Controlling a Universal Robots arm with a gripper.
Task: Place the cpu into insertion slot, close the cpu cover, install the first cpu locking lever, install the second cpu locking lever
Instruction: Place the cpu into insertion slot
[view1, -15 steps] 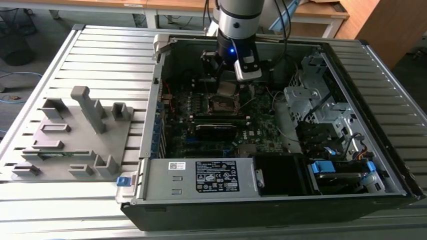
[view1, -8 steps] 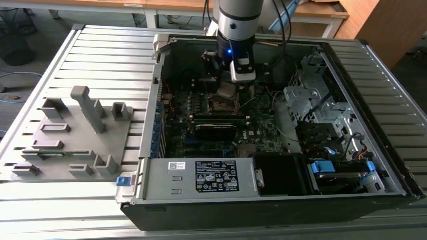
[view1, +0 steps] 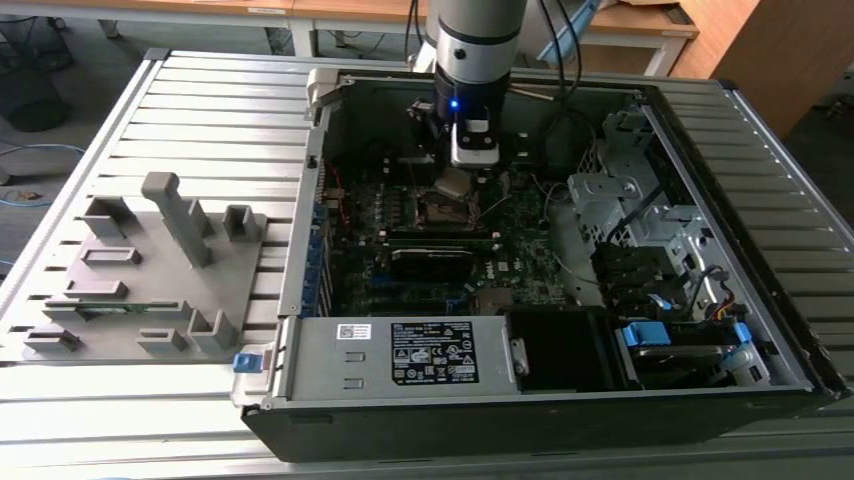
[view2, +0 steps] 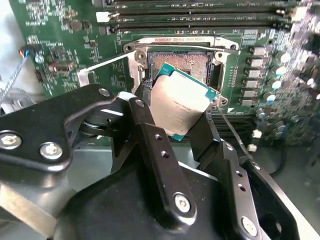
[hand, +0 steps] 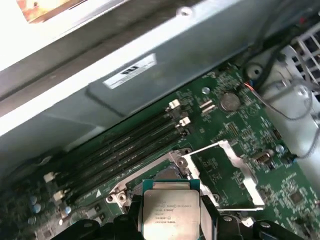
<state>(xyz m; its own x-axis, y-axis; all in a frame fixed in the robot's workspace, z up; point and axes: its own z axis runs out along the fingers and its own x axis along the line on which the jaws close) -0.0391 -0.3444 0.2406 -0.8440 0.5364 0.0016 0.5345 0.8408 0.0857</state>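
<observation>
Second wrist view: cpu side edges hidden behind pincer fingers; cpu masks part of insertion slot; first wrist view crops its lower edge

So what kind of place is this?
Probably a robotics lab or workshop: the gripper holds the cpu inside an open computer case on a slatted metal table, with wooden desks behind.

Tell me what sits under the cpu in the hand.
In the second wrist view, the cpu, held in the hand, hangs tilted over the open insertion slot: its contact field and silvery rim show. The slot's near edge is covered by the cpu.
</observation>
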